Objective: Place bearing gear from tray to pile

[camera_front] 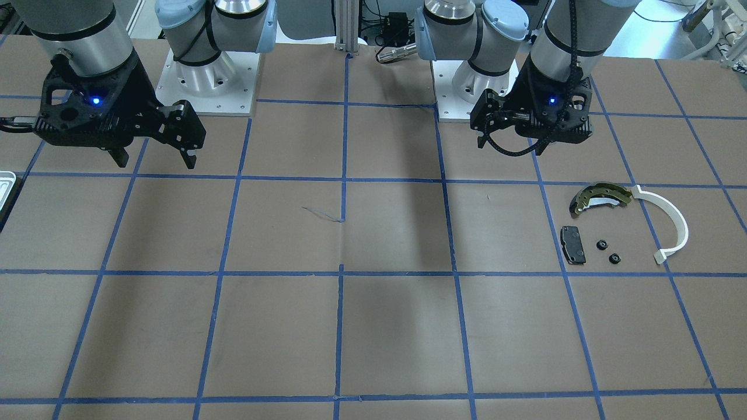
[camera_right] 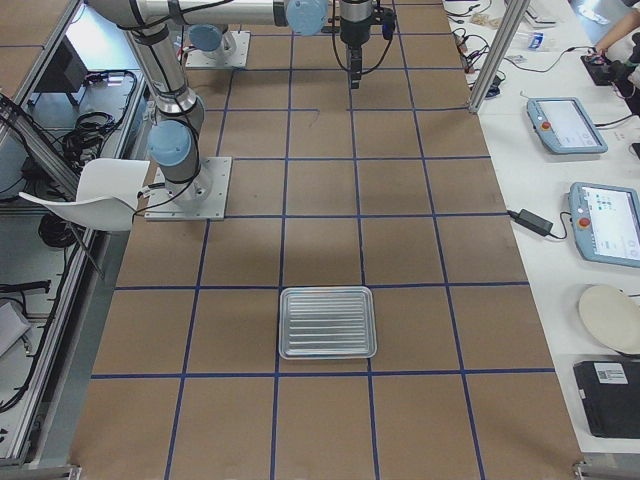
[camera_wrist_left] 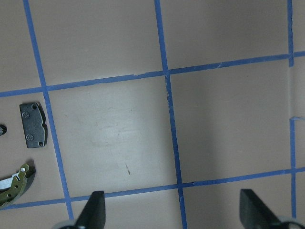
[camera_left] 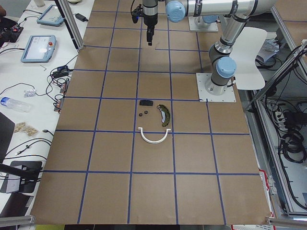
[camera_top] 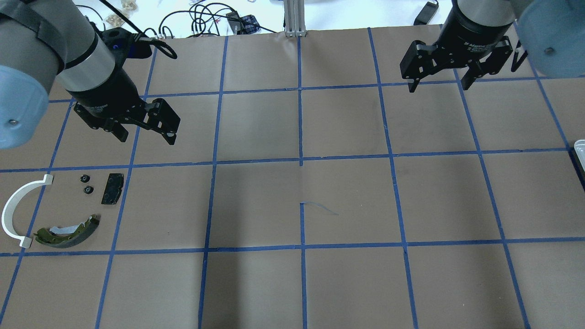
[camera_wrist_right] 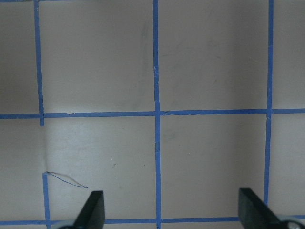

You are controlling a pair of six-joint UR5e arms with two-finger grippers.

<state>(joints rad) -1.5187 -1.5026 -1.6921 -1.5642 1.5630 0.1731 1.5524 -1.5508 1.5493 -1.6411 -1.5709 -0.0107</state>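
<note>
Two small black bearing gears (camera_top: 83, 178) (camera_top: 87, 189) lie on the table in the pile, between the white plastic arc (camera_top: 18, 210) and the black pad (camera_top: 112, 188), above the olive-gold brake shoe (camera_top: 68, 230). The silver tray (camera_right: 327, 322) looks empty; only its corner shows in the overhead view (camera_top: 580, 153). My left gripper (camera_top: 147, 137) is open and empty, hovering to the right of the pile. My right gripper (camera_top: 438, 86) is open and empty, hovering at the far right, away from the tray.
The table is brown paper with a blue tape grid. The arm bases (camera_front: 207, 81) stand at the robot's edge of the table. Cables and tablets (camera_left: 38, 48) lie beyond the operators' edge.
</note>
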